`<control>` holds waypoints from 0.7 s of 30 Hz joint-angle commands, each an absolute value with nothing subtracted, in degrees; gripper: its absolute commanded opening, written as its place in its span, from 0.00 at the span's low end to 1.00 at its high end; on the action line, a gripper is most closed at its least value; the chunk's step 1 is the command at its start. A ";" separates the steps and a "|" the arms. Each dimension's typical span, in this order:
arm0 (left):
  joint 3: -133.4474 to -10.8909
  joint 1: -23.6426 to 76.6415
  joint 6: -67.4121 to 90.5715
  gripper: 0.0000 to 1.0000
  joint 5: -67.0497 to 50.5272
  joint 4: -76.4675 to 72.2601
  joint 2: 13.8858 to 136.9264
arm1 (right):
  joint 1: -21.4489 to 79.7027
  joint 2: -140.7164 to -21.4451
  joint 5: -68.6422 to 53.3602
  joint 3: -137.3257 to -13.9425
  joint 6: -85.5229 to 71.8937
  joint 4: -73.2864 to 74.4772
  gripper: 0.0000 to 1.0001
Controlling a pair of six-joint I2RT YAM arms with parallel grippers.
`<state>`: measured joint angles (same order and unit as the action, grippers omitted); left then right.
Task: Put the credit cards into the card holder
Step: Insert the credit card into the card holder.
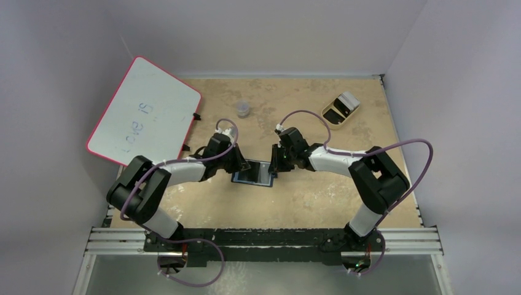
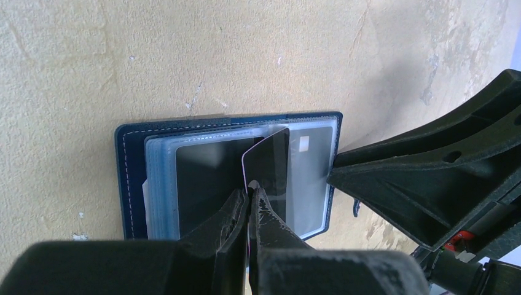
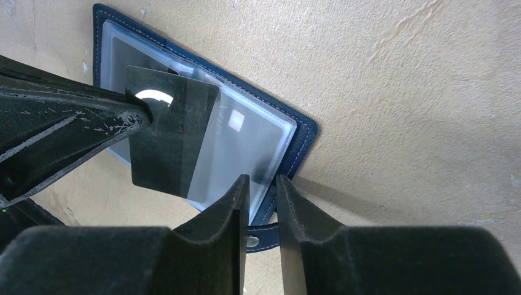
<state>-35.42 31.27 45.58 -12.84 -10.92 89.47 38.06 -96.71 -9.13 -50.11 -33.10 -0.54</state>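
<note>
A pink-edged whiteboard [image 1: 144, 110] leans against the wall at the tabletop's far left corner. The left gripper [image 2: 249, 195] is clamped on one edge of a dark credit card [image 2: 270, 157] and holds it tilted over the open card holder [image 2: 126, 184]. The holder lies flat at the middle of the tabletop [image 1: 319, 196], clear pockets up, with a pale card [image 2: 304, 166] already under one sleeve. Whether the dark card's leading edge has entered a sleeve, I cannot tell. The right gripper [image 3: 262, 196], with its jaws a narrow gap apart and nothing between them, sits at the holder's edge.

The likely trouble, as I judge it:
- The card may ride over the slippery sleeve instead of into a slot.
- With so thin a pinch, the card could pivot when pushed.
- If the holder is not held down, it may slide away.
- The two grippers are close enough to knock together.

The tabletop is tan, mottled and rough-looking. A small clear cup [image 1: 243, 109] stands near the far edge and a tan tray [image 1: 335, 117] near the far right corner. Plain pale walls close in three sides.
</note>
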 commanded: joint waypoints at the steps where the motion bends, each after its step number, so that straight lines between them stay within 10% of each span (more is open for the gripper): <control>1: -36.63 31.90 43.91 0.00 -14.10 -3.68 91.50 | 37.80 -97.56 -7.14 -49.79 -33.34 0.39 0.25; 13: -38.88 33.73 47.81 0.01 -13.56 -8.20 95.51 | 37.62 -98.29 -9.14 -50.45 -32.63 -0.20 0.25; 21: -42.04 33.78 47.40 0.31 -6.77 -1.64 91.97 | 37.62 -94.37 -8.44 -50.46 -32.74 2.71 0.29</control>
<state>-40.49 33.65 48.58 -12.73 -8.43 93.84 37.58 -96.68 -9.91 -50.13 -33.19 -0.47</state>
